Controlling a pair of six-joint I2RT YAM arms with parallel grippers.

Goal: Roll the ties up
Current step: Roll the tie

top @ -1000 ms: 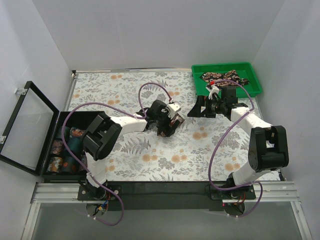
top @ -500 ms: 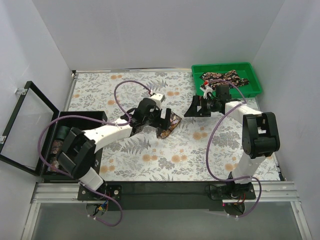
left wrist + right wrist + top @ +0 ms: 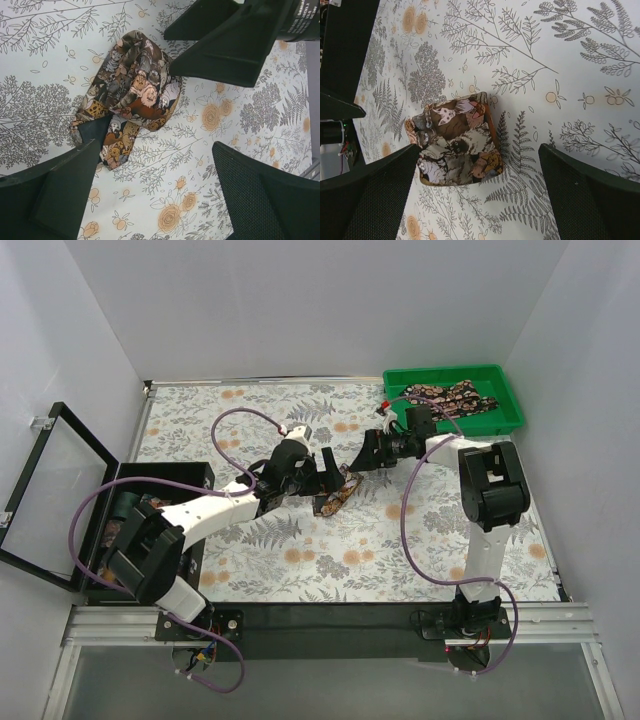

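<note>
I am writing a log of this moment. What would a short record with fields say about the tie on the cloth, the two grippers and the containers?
tie: folded in a loose bundle, lying on the tablecloth
left gripper: open, one finger at the bundle's edge, contact unclear
right gripper: open, both fingers to the right of the bundle, not gripping
green tray: far right corner, more ties inside
black box: left of the cloth, lid open, contents unclear

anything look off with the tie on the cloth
Yes: the tie on the tablecloth is a loose, lopsided bundle rather than a neat roll, with one end sticking out towards the open left gripper.
</note>
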